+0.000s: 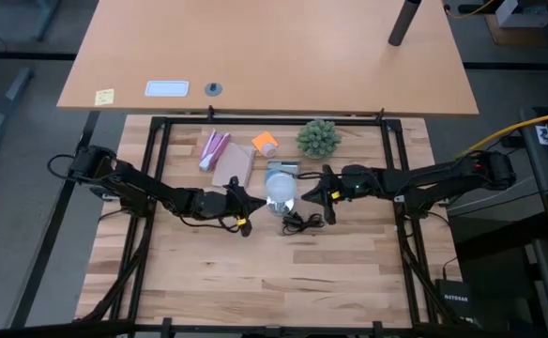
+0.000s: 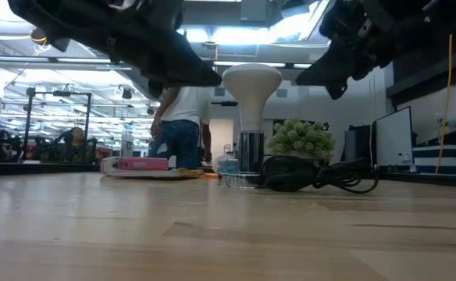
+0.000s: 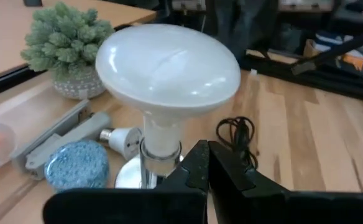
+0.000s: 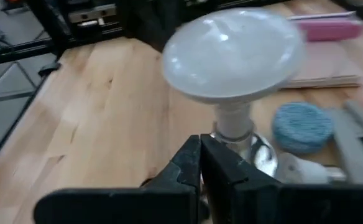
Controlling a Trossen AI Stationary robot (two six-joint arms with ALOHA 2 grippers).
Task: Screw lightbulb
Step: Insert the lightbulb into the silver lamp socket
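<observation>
One large bulb (image 1: 281,186), a smooth frosted white dome on a narrower pale neck, stands upright in one shiny silver socket (image 3: 132,177) at the middle of the slatted wooden worktop (image 1: 255,282). A second, small lightbulb (image 3: 120,138), white with a round head, lies on its side just beside the socket, between it and a grey bar-shaped thing (image 3: 57,132).

Two dark end effectors flank the large bulb. The left end effector (image 1: 244,202) sits near its one side, fingers clenched together on nothing, as the left wrist view shows. The right end effector (image 1: 313,191) sits near the opposite side, likewise pressed closed and empty.

One black cord (image 1: 302,222) lies coiled just beside the socket. One speckled blue disc (image 3: 76,165) rests close to the small lightbulb. One spiky green ball plant (image 1: 318,137) in a pale pot stands behind the large bulb. Farther from it lie one orange piece (image 1: 266,143), one tan flat sheet (image 1: 234,167) and pink packets (image 1: 213,150); their count I cannot tell.
</observation>
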